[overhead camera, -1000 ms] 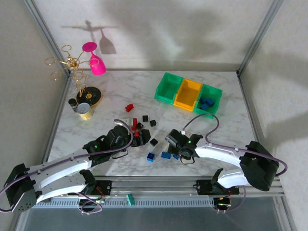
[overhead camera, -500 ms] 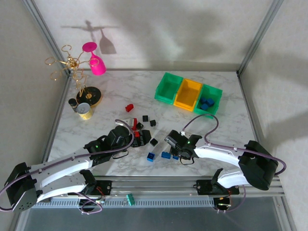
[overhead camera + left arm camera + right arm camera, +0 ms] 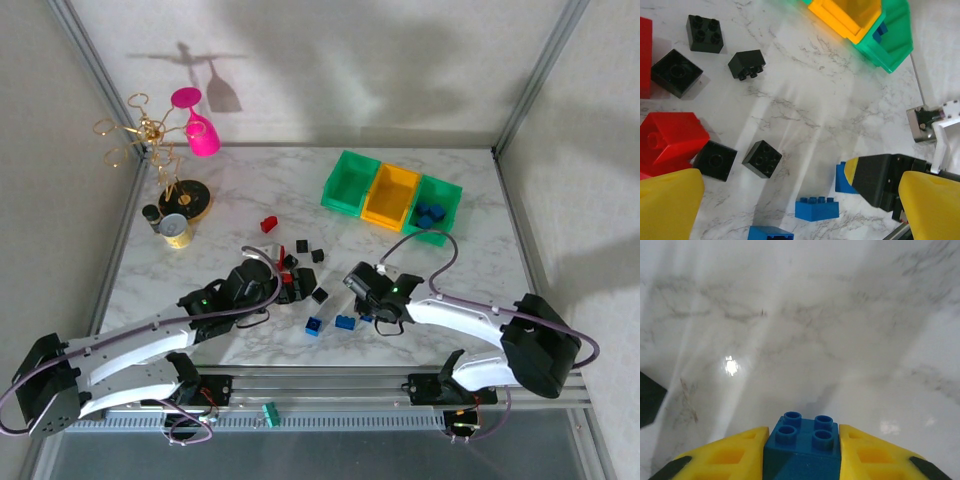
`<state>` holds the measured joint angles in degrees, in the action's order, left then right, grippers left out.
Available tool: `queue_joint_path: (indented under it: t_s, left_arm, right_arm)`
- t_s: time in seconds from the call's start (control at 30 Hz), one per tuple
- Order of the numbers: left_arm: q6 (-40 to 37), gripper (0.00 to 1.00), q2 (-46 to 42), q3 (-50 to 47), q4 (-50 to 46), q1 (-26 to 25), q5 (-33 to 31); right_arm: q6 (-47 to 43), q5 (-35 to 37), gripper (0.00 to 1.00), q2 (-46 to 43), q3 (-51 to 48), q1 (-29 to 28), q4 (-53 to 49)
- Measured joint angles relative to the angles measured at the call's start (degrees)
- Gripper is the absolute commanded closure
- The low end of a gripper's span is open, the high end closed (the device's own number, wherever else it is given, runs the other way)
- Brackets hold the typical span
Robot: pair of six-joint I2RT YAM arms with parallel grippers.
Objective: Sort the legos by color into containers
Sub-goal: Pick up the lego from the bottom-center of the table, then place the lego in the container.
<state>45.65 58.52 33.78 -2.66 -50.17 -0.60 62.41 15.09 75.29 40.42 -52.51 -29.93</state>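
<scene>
Since a second ago my right gripper [image 3: 368, 312] has drawn its fingers together and moved slightly toward the far side of the marble table [image 3: 250, 190], while my left gripper [image 3: 297, 285] has barely shifted. From above, a loose blue lego [image 3: 345, 322] lies just to the left of my right fingers, and a second blue lego [image 3: 313, 326] lies further left. The containers [image 3: 392, 196] stand well beyond those fingers, and some blue pieces [image 3: 430, 213] lie in the right-hand green bin. My left gripper hangs over the cluster of red and black legos [image 3: 320, 295], with a lone red brick [image 3: 268, 224] further out beyond it. In my left wrist camera, my left gripper [image 3: 800, 202] is wide open and holds nothing, its yellow fingertips [image 3: 670, 205] far apart. The loose blue lego [image 3: 812, 207] lies between them, two black bricks [image 3: 761, 158] lie just ahead, and a red brick [image 3: 672, 140] is close to my left finger. More black bricks [image 3: 705, 32] lie further ahead, and the containers [image 3: 895, 40] are far ahead on the right. My right arm's finger [image 3: 875, 180] reaches in beside my right fingertip. In my right wrist camera, my right gripper [image 3: 802, 452] is clamped on a four-stud blue brick [image 3: 804, 437], one yellow finger pressed against each side, with bare marble ahead of it.
</scene>
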Motion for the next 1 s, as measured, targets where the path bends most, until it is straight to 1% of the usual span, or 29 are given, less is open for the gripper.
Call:
queue_joint_path:
  t_s: [0.17,0.37,0.53,0.63,0.77,1.0]
  left_arm:
    - [-0.02,0.00,2.71,3.45,0.85,0.00,-0.07]
    - [-0.07,0.00,6.36,6.43,2.25,0.00,-0.68]
    - [-0.26,0.00,9.99,9.18,3.85,0.00,-1.46]
    - [-0.44,0.00,12.13,10.93,4.79,0.00,-2.29]
    - [-0.46,0.00,14.93,13.05,5.95,0.00,-3.04]
    - [-0.63,0.00,18.82,15.54,8.04,0.00,-3.50]
  right_arm:
    - [-4.46,1.31,0.67,-3.80,1.60,6.99,-0.31]
    - [-11.96,1.88,0.67,-5.22,5.05,19.80,0.87]
    - [-17.86,2.16,0.67,-3.89,9.62,29.55,3.37]
    - [-20.87,2.56,0.67,-0.28,13.25,34.77,6.10]
    - [-24.65,2.78,0.67,8.04,20.11,39.93,8.96]
    - [-29.42,2.97,0.67,22.82,31.45,44.87,12.28]
